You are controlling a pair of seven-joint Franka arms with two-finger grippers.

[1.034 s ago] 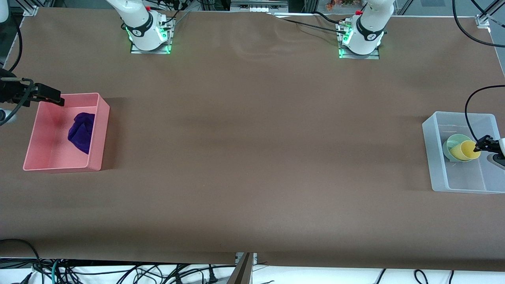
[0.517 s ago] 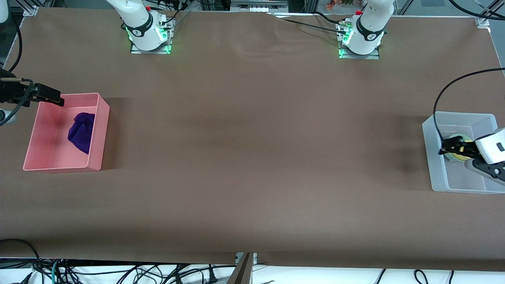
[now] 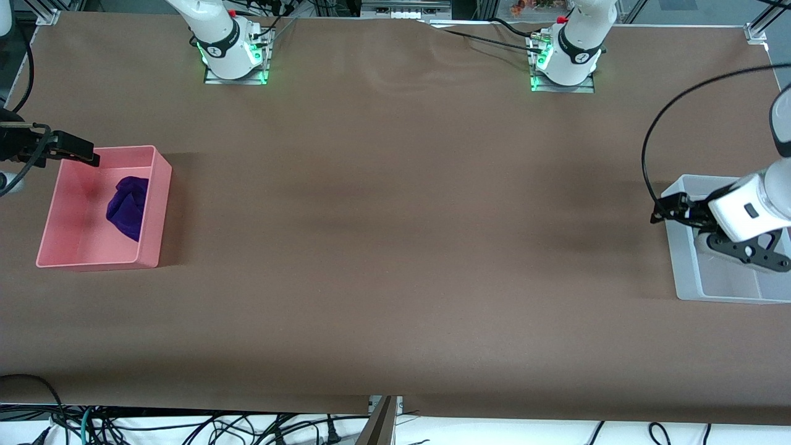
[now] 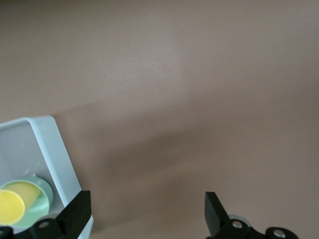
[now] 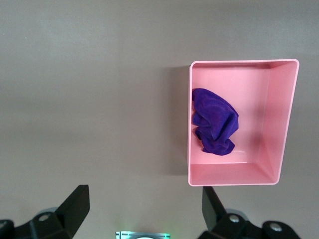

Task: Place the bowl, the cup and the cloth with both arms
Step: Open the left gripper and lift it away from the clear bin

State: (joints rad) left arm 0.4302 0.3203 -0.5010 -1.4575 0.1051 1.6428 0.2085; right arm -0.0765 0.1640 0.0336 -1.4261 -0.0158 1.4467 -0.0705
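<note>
The purple cloth (image 3: 128,207) lies crumpled in the pink bin (image 3: 99,264) at the right arm's end of the table; it also shows in the right wrist view (image 5: 214,122). My right gripper (image 3: 80,151) hangs open and empty over that bin's corner. The yellow cup (image 4: 11,206) sits in the mint-green bowl (image 4: 44,198), inside the clear bin (image 4: 52,149). In the front view my left hand hides both. My left gripper (image 3: 664,210) is open and empty, up over the clear bin's (image 3: 680,266) rim that faces the table's middle.
The brown table (image 3: 395,235) lies bare between the two bins. The arm bases (image 3: 232,52) stand along the edge farthest from the front camera. A black cable (image 3: 655,136) loops above the left gripper.
My left gripper has drawn back from the cup and bowl and moved toward the table's middle, over the clear bin's rim. The cup and bowl stay in the bin. The right arm has not moved.
</note>
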